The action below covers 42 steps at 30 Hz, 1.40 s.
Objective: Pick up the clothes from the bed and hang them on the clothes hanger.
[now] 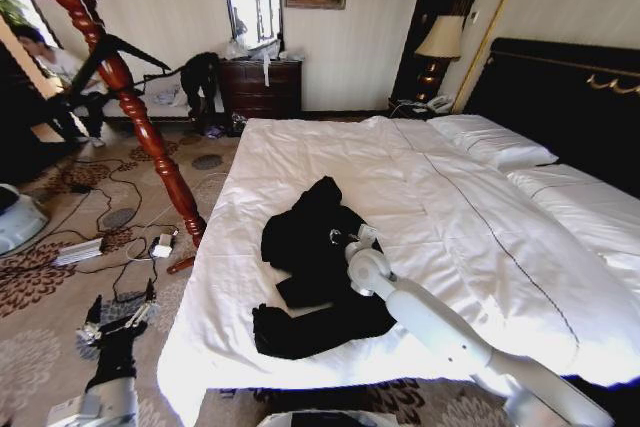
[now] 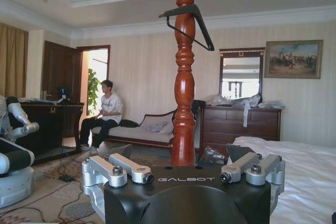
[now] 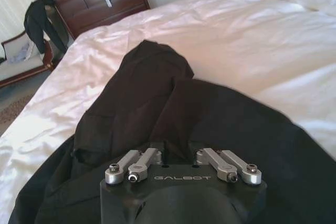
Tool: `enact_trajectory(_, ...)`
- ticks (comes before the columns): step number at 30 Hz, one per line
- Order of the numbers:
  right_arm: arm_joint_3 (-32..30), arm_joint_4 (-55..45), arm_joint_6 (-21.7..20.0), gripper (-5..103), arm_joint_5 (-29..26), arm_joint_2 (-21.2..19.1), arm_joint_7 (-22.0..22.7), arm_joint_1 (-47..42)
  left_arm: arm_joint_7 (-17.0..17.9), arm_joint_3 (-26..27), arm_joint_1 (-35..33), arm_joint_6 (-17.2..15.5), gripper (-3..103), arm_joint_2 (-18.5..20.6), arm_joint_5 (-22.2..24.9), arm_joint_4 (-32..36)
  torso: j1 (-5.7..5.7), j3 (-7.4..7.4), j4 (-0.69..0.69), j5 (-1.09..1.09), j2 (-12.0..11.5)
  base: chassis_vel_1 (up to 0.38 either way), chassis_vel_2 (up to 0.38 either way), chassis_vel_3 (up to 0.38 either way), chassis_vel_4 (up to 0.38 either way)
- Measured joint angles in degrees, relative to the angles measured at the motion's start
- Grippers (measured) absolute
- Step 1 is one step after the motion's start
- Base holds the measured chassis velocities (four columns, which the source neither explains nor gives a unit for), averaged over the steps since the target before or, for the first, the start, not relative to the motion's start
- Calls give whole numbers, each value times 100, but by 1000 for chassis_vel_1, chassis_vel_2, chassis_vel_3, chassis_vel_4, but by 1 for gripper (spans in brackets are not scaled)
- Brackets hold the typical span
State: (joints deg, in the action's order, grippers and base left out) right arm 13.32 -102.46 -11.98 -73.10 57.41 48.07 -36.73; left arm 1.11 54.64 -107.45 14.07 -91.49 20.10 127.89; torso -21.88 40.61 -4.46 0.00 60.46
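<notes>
While the black jacket [image 1: 318,272] lies crumpled on the white bed [image 1: 480,237], near its foot edge at about 6 o'clock in the head view, the right end effector [image 1: 352,239] is down on the middle of the garment. Whether its fingers have closed on the cloth I cannot tell; in the right wrist view the dark fabric [image 3: 173,114] hides them past the linkages. The left end effector [image 1: 118,315] hangs low over the carpet at 8 o'clock, beside the bed, fingers spread wide and holding nothing. The black clothes hanger [image 2: 190,23] hangs high on the turned wooden coat stand [image 1: 125,97], at 10 o'clock from the jacket and well apart from it. By my reading the task has barely begun: the jacket is not yet lifted, and both the carry to the stand and the hanging remain.
</notes>
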Motion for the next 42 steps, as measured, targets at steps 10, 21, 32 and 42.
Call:
enact_trajectory(10, -691, -506, 133, 1, -287, -571, -655, 93, 93, -8, 84, -6, 100, 0, 81, -48, 0, 0, 0, -1, 0, 0, 0, 0, 0)
enact_trajectory(21, -631, -1198, -545, 10, -395, -581, -70, -861, 175, -126, 225, -60, 100, -62, 40, -184, 1, 0, -1, 0, 0, 0, 0, 0, 0)
enact_trajectory(32, -455, -388, -395, 54, -545, 121, 21, -358, 242, -108, 265, -118, 100, -67, -13, -219, 1, 0, 1, -2, 0, 0, 0, 0, 0)
enact_trajectory(42, -208, -217, -452, 91, -551, 318, 110, -140, 275, -44, 283, -129, 100, -67, -6, -255, 0, 0, -1, -1, 0, 0, 0, 0, 0)
